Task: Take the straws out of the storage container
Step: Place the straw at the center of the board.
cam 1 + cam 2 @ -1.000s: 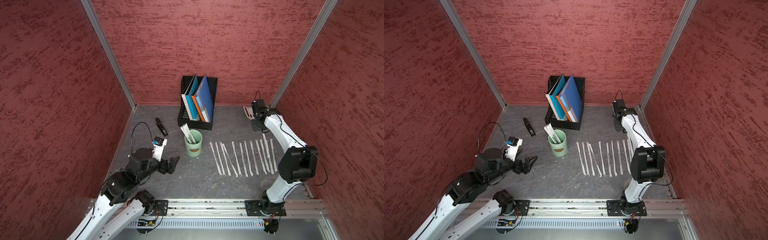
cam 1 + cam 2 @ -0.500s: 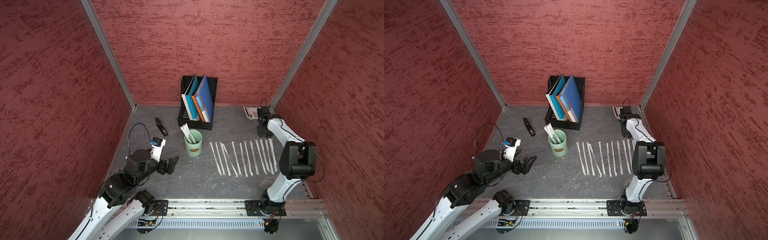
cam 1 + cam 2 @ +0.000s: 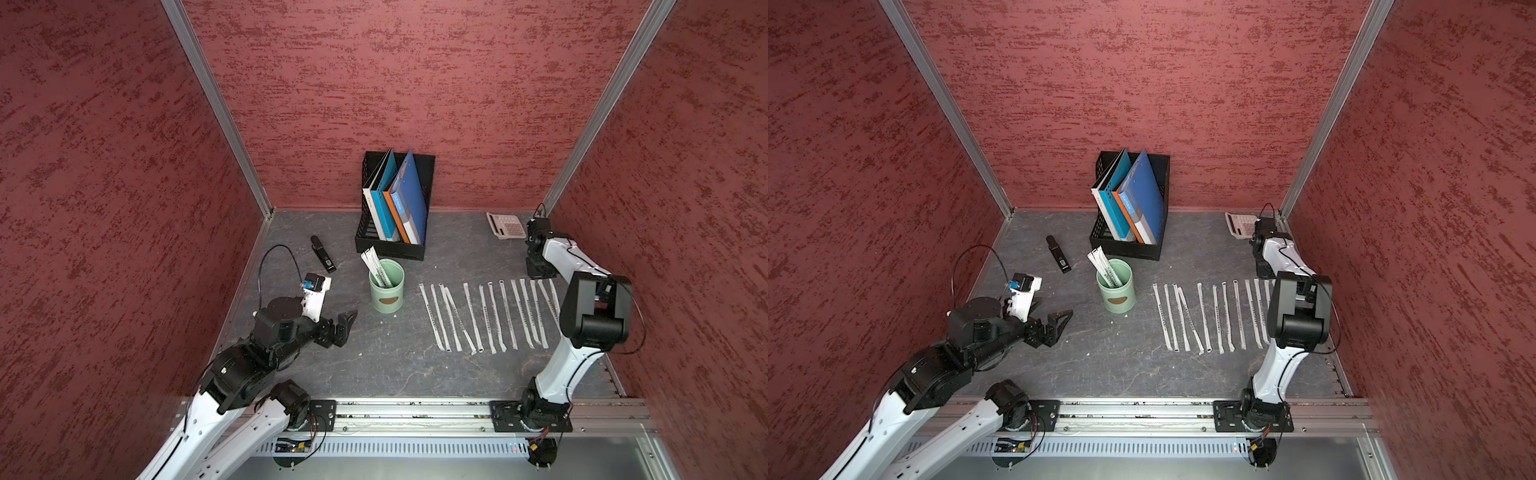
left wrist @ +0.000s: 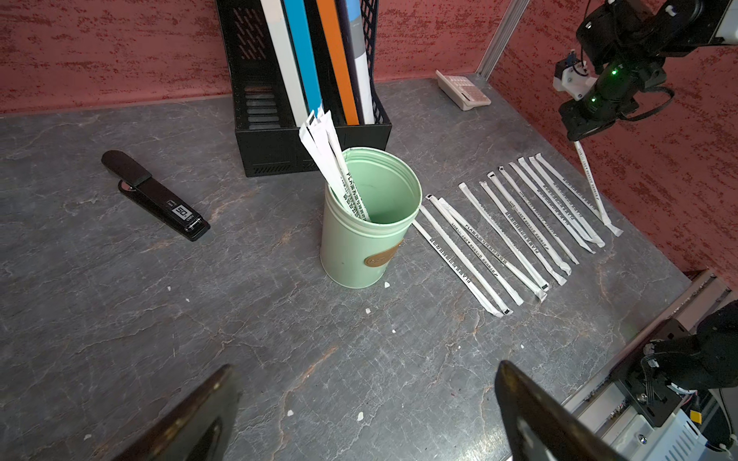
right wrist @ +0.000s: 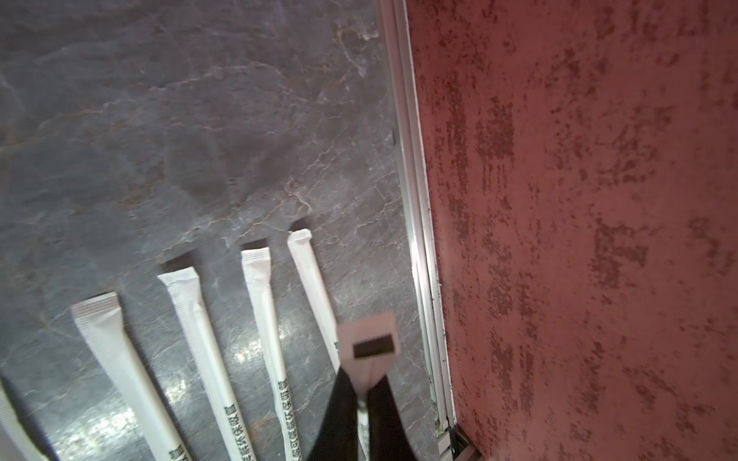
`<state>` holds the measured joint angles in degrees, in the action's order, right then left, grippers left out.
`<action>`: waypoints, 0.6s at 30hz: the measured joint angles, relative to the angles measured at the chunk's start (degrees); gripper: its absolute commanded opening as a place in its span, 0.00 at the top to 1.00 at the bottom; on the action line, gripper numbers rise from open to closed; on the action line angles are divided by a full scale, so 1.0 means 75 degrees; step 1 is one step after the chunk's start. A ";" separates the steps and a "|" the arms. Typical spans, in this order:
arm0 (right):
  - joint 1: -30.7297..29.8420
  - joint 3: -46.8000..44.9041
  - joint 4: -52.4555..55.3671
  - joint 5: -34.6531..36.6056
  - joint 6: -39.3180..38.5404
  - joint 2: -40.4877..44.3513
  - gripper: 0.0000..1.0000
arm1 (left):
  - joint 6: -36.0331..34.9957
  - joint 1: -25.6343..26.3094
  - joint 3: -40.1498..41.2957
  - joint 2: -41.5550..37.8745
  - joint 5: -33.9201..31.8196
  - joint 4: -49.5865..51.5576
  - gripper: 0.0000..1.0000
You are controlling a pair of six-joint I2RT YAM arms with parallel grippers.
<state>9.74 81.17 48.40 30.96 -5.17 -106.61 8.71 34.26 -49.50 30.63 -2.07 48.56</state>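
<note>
The storage container, a mint-green cup (image 3: 386, 286) (image 3: 1116, 286) (image 4: 367, 239), stands mid-table with a few straws (image 3: 374, 266) (image 4: 331, 159) leaning out of it. Several more straws (image 3: 490, 316) (image 3: 1217, 316) (image 4: 519, 223) lie in a row to its right. At the row's right end, close to the wall, my right gripper (image 3: 538, 270) (image 5: 363, 395) is shut on one straw (image 5: 369, 339) (image 4: 591, 183). That straw hangs down and its low end touches the table. My left gripper (image 3: 338, 313) (image 4: 365, 383) stands open and empty, left of the cup.
A black file rack (image 3: 392, 245) with folders stands behind the cup. A black stapler (image 3: 323, 253) lies at the back left. A calculator (image 3: 506, 225) sits in the back right corner. The red right wall (image 5: 579, 199) and its metal rail run beside the held straw.
My right gripper has carried its straw from near the calculator forward and down to the right end of the row. The left arm has hardly moved.
</note>
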 measured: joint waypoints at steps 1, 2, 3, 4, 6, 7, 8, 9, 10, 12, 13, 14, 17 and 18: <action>0.0032 0.0058 0.0058 -0.0032 0.0003 0.0000 0.99 | 0.0000 -0.0015 0.0000 0.0017 0.0000 -0.0006 0.00; 0.0047 0.0134 0.0149 -0.0082 0.0026 0.0000 0.99 | 0.0000 -0.0032 0.0000 0.0035 0.0006 -0.0009 0.01; 0.0044 0.0192 0.0213 -0.0137 0.0041 0.0015 0.99 | 0.0000 -0.0050 0.0000 0.0050 0.0006 -0.0012 0.00; 0.0044 0.0245 0.0289 -0.0181 0.0055 0.0032 0.99 | 0.0000 -0.0073 0.0000 0.0058 0.0009 -0.0015 0.01; 0.0038 0.0256 0.0391 -0.0242 0.0061 0.0134 0.99 | 0.0000 -0.0119 0.0000 0.0067 0.0015 -0.0017 0.00; 0.0026 0.0256 0.0446 -0.0254 0.0061 0.0178 0.99 | 0.0000 -0.0137 0.0000 0.0064 0.0023 -0.0017 0.01; 0.0015 0.0256 0.0513 -0.0262 0.0061 0.0242 0.99 | 0.0000 -0.0152 0.0000 0.0064 0.0035 -0.0017 0.00; 0.0015 0.0256 0.0557 -0.0259 0.0058 0.0309 0.99 | 0.0000 -0.0163 0.0000 0.0064 0.0041 -0.0017 0.01; 0.0017 0.0256 0.0586 -0.0242 0.0055 0.0356 0.99 | 0.0000 -0.0163 0.0000 0.0067 0.0044 -0.0017 0.01; 0.0017 0.0329 0.0682 -0.0146 0.0032 0.0425 0.99 | 0.0000 -0.0163 0.0000 0.0064 0.0067 -0.0017 0.01; 0.0017 0.0408 0.0708 -0.0090 0.0017 0.0431 0.99 | 0.0000 -0.0163 0.0000 0.0067 0.0070 -0.0020 0.01; 0.0017 0.0513 0.0726 -0.0029 -0.0009 0.0431 0.99 | 0.0000 -0.0163 0.0000 0.0064 0.0070 -0.0017 0.00; 0.0017 0.0787 0.0705 0.0221 -0.0163 0.0428 0.99 | 0.0000 -0.0184 0.0000 0.0067 0.0070 -0.0020 0.00; 0.0017 0.0860 0.0679 0.0323 -0.0227 0.0428 0.99 | 0.0000 -0.0201 0.0000 0.0064 0.0073 -0.0020 0.00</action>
<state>9.87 87.61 53.49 33.39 -6.87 -103.39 8.71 32.75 -49.50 31.11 -1.52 48.40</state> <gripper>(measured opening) 0.048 0.995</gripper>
